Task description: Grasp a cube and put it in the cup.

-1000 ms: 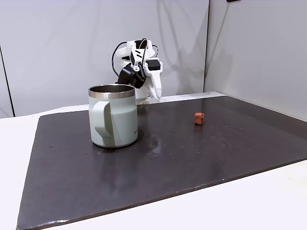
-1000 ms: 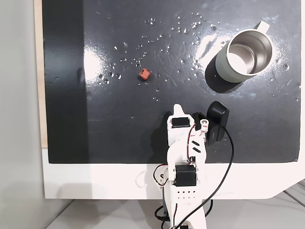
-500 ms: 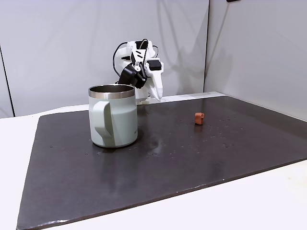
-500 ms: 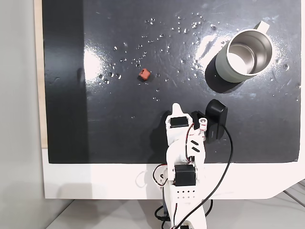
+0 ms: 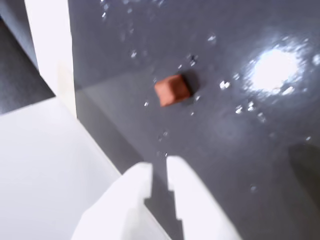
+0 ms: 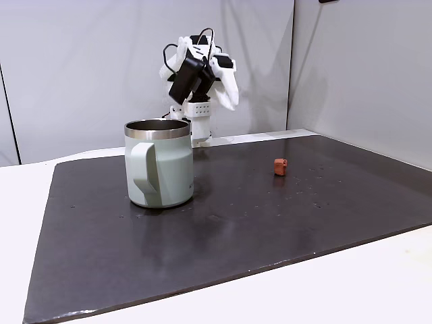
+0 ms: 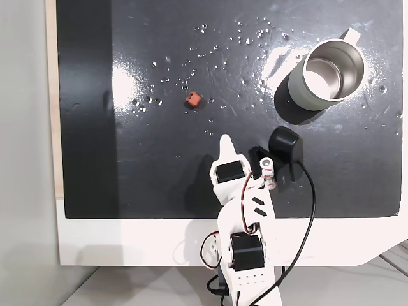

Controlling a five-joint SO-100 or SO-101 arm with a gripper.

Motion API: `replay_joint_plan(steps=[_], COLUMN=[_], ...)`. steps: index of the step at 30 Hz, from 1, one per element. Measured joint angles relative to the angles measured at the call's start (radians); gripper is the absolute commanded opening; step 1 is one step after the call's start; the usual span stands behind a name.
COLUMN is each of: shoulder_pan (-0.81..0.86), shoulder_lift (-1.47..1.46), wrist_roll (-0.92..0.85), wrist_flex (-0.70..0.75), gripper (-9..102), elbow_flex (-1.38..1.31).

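In the wrist view the gripper (image 5: pixel 159 172), nearly clenched and empty, hovers near the cube (image 5: pixel 172 90); the cup (image 6: pixel 160 163) stands well apart.

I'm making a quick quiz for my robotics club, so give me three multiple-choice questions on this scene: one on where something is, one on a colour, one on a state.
1. Where is the cube?
A. inside the cup
B. on the dark mat, apart from the cup
C. between the fingers

2. What colour is the cup's outside?
A. pale green
B. bright red
C. black

3. What is the gripper holding?
A. the cube
B. the cup's handle
C. nothing

Answers:
1 B, since the cube lies on the mat, well away from the cup.
2 A, as a fixed view shows it from the side.
3 C, since the wrist view shows nothing between the fingertips.
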Motion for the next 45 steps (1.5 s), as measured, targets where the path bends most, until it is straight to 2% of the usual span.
replay_joint_plan(steps=[12, 23, 45], shoulder_pan=[-0.092, -0.152, -0.179], shoulder_lift=[-0.508, -1.063, -1.781], wrist_roll=[0.000, 0.000, 0.023], wrist_flex=[0.054, 0.215, 0.531], gripper=[0, 0, 0], elbow_flex=[-0.397, -0.887, -1.529])
